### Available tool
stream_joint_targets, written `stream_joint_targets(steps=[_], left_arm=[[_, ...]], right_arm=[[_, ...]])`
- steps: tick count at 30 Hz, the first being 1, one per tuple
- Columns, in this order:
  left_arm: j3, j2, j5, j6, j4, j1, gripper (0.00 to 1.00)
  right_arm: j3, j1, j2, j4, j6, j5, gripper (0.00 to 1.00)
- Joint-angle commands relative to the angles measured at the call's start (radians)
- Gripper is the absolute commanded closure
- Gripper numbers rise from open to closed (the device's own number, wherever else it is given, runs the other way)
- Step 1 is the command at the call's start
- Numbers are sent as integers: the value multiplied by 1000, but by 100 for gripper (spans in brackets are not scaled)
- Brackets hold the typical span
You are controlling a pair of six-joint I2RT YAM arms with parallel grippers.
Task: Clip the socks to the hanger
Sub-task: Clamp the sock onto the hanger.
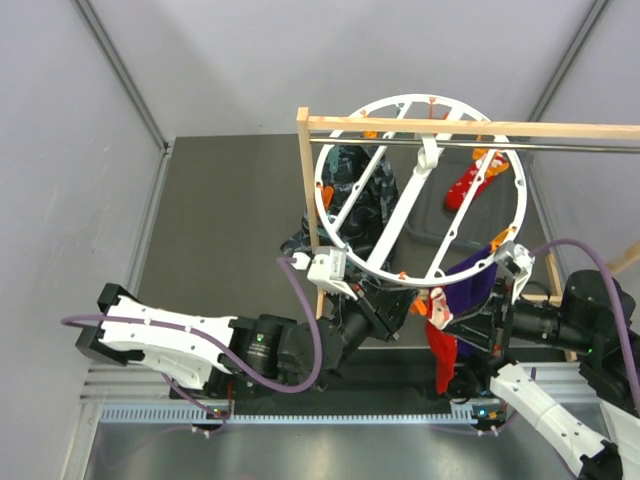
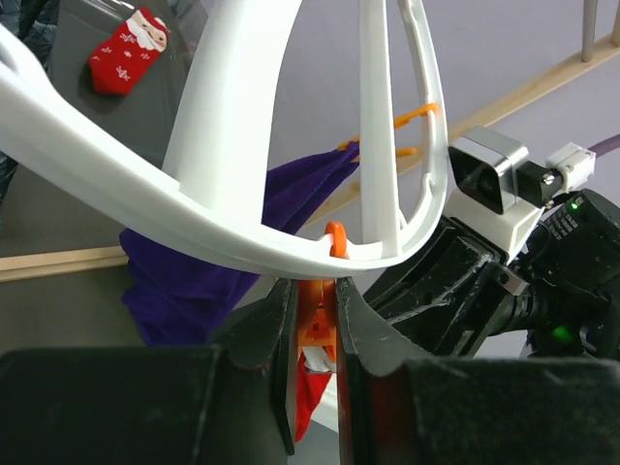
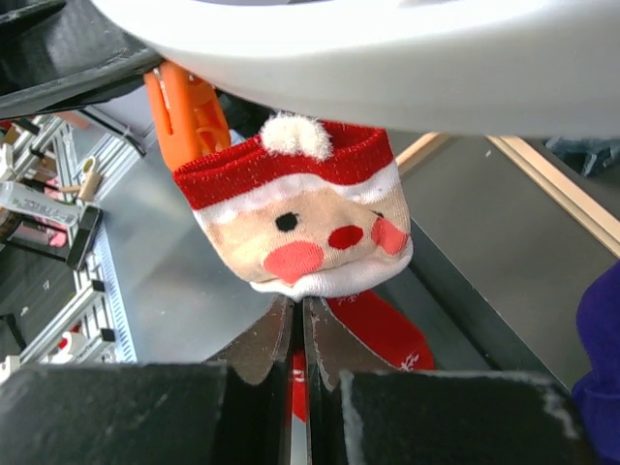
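Top external shows dark teal socks (image 1: 352, 185) loose on the counter (image 1: 220, 230); left end effector (image 2: 315, 302) squeezes an orange clip (image 2: 315, 334) on the hanger (image 2: 218, 126), right end effector (image 3: 300, 320) grips a Santa sock (image 3: 300, 232) below; purple sock (image 1: 470, 285) looks hung, another red sock (image 1: 472, 185) lies unclipped.

I've got the dark surface (image 1: 220, 220) in view: one red Santa sock (image 1: 468, 188) lying flat, dark patterned socks (image 1: 352, 172) heaped nearby.
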Motion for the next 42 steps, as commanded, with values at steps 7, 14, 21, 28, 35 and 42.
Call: stream_joint_targets(steps=[7,14,21,28,35,42], left_arm=[[3,38,-11,75,183,3,100],[1,50,-14,92,185,3,100],[7,69,-20,92,171,3,100],[27,84,-37,98,139,3,100],[41,102,-40,99,139,3,100],[33,104,-23,87,128,3,100]], right_arm=[[-68,23,14,-46,-11,42,100],[-45,37,25,-52,-14,46,100],[-23,37,34,-43,-8,21,100],[6,37,31,-43,-4,-2,100],[10,37,24,-26,3,-25,100],[18,35,11,-20,6,-17,100]])
